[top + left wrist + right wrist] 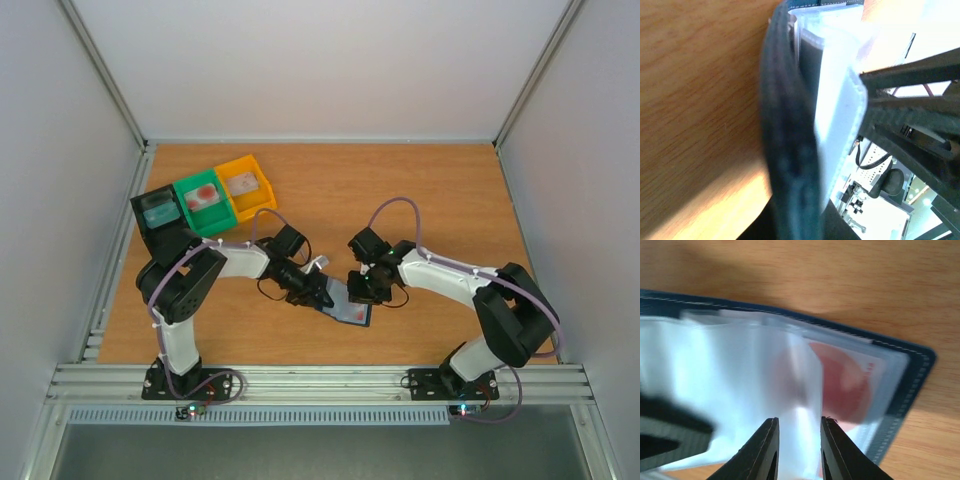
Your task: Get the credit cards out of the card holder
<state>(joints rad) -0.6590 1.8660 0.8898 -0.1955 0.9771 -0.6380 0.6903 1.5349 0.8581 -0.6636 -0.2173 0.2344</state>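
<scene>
The card holder (352, 308) lies open between both arms, its navy cover (790, 150) seen edge-on in the left wrist view with clear sleeves (840, 115) fanned beside it. My left gripper (322, 293) (797, 227) is shut on the cover's near end. My right gripper (363, 288) (797, 440) hovers over the sleeves, its fingers (765, 452) a narrow gap apart with a fold of clear sleeve (740, 390) lying between them. A pale credit card with a red mark (847, 385) sits inside a pocket just right of those fingers.
Black (160, 213), green (205, 200) and yellow (246, 183) bins stand in a row at the back left, each with a card inside. White walls close in the wooden table (420, 190) on three sides.
</scene>
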